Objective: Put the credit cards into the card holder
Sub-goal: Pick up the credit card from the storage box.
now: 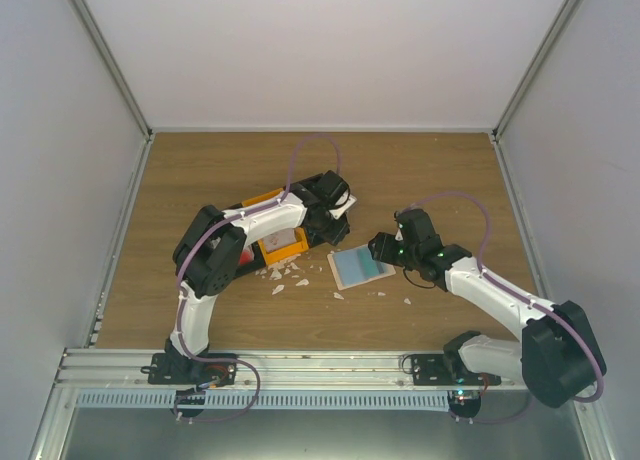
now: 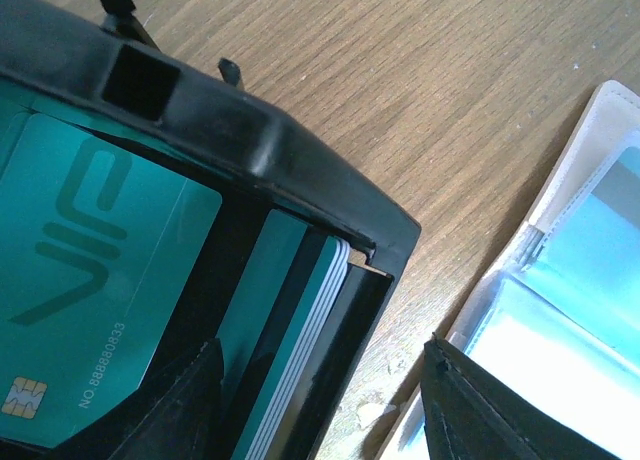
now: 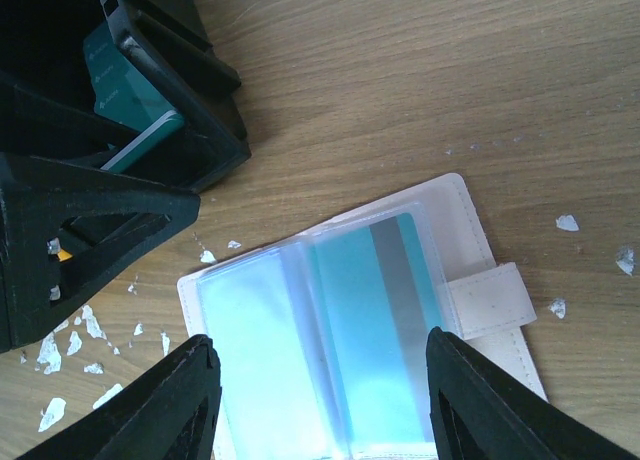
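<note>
The card holder (image 3: pixel 480 230) is laid open, with 1 teal card (image 3: pixel 365 320) sleeved inside. Above it the right gripper (image 3: pixel 320 380) is held spread and empty. Just left of it, the left gripper (image 2: pixel 320 400) is spread over the credit cards (image 2: pixel 100 270) in the black bin (image 2: pixel 250 140), apparently without touching them.

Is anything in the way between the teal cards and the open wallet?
Yes: the black bin's wall rises between the teal cards and the card holder lying open beside it. Past it, only a tiny white scrap on the wood.
</note>
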Tool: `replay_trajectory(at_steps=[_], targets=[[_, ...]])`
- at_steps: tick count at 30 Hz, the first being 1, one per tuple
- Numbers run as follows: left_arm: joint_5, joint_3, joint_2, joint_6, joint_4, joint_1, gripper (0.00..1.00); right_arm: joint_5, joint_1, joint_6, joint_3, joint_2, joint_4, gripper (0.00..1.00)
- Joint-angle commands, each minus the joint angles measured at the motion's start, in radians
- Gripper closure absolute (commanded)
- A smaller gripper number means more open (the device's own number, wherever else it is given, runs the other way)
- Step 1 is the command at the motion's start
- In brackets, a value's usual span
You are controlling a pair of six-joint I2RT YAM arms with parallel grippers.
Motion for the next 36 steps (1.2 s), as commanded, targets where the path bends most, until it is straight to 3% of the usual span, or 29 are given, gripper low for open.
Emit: replay_trajectory(at_steps=[1,13,36], targets=[[0.009,0.015,0.008,-0.004,-0.006,-0.005,0.45,0.014,-0.007,0.008,-0.011,-0.004,0.014,0.43],[0.014,0.002,-0.021,-0.014,-0.004,-0.006,0.54,0.015,-0.006,0.012,-0.018,-0.015,0.01,0.43],[0.045,-0.044,-0.08,-0.017,0.009,-0.009,0.61,0.011,-0.007,0.016,-0.02,-0.005,0.013,0.43]])
